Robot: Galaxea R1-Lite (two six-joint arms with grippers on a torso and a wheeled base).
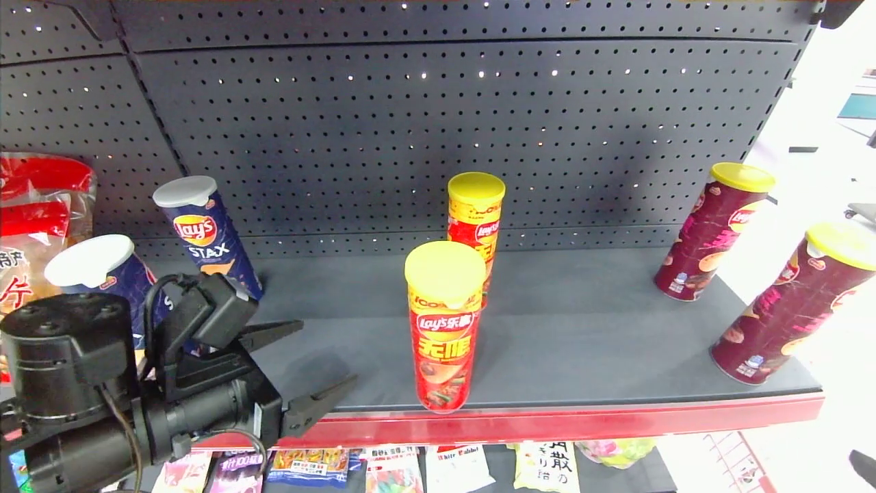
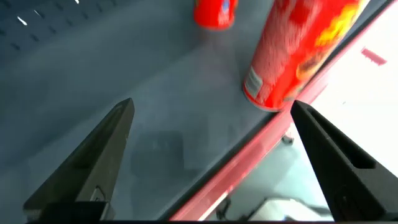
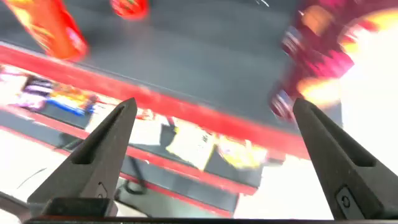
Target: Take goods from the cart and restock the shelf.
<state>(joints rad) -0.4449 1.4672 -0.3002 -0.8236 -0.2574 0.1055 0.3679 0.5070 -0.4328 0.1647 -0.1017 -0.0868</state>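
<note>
A: Well, how is the front red can (image 1: 443,329) placed against the left gripper (image 1: 328,350)?

B: It is stood upright at the lip of the shelf (image 1: 582,342), long axis vertical, just beyond the fingertips and off toward the robot's right. A second red can (image 1: 475,219) is set directly behind it, deeper in.

A: And the gripper itself?

B: It is spread wide with nothing held. It is laid low, so that the shelf's red front edge is straddled by its fingers. Two blue cans (image 1: 205,233) are stood behind it, on the side away from the red one.

A: Is the right gripper (image 3: 214,102) any nearer?

B: No. It is held out in front of the shelf, likewise wide and empty, with the maroon cans (image 3: 311,62) just ahead. The red can is seen well off to its side.

A: So what is the move judged to hinge on?

B: Nothing is carried, so a fresh item is judged to be needed from the cart. The left arm should be drawn back without the upright can being clipped.
</note>
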